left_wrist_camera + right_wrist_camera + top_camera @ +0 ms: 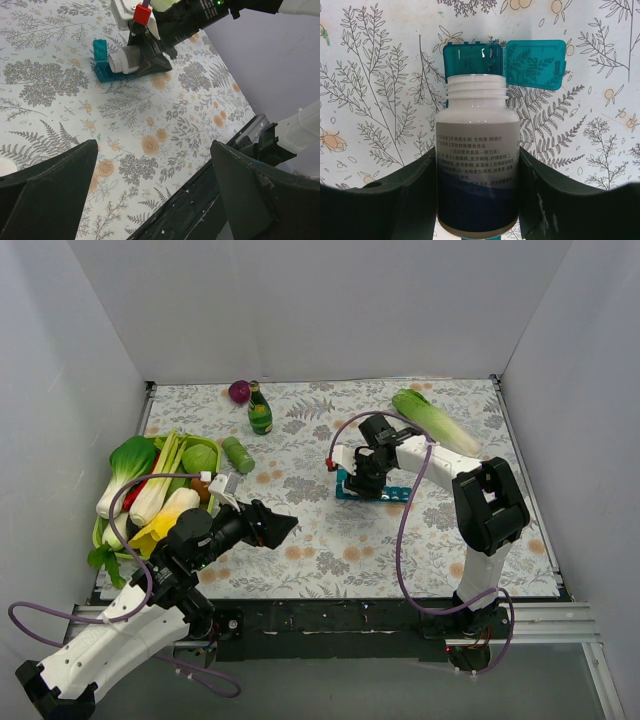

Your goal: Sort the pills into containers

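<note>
The teal-blue pill box (392,495) lies mid-table. In the right wrist view one of its lids (535,64) stands open just beyond the bottle's mouth. My right gripper (366,476) is shut on a white pill bottle (477,150) with no cap, its mouth held over the box. The left wrist view shows this bottle (121,62) tilted onto the box (102,66). My left gripper (276,526) is open and empty, raised above the cloth to the near left of the box; its fingers (50,190) are spread wide. No loose pills show.
A green tray (99,532) of vegetables stands at the left. A green bottle (260,412), a purple ball (239,391) and a small green cucumber (238,454) lie at the back. A cabbage (435,422) lies back right. The black table rail (210,200) runs along the near edge.
</note>
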`<state>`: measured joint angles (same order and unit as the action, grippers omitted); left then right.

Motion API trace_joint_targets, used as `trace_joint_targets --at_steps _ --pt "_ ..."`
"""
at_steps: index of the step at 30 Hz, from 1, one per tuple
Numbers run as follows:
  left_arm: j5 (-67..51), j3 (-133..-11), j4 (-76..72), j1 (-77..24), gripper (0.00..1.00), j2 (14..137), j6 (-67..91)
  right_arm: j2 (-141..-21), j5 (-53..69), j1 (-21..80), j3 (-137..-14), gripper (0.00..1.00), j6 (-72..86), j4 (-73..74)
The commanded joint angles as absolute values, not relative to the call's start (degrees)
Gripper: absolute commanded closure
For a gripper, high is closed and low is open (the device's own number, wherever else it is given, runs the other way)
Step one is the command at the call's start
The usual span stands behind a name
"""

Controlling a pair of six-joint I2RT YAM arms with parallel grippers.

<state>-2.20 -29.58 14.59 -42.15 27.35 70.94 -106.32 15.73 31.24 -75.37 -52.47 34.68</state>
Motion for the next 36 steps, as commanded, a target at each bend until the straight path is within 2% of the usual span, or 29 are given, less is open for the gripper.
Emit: trace_joint_targets --at_steps 1,36 --pt "-2.37 -29.18 14.24 -42.01 0.03 26.98 70.66 -106.96 15.21 31.82 -78.66 0.95 -52.91 36.03" --pt "-2.46 -28.92 13.89 -41.92 0.03 26.46 70.84 -107.67 13.1 32.78 -80.07 0.95 -53.26 37.88"
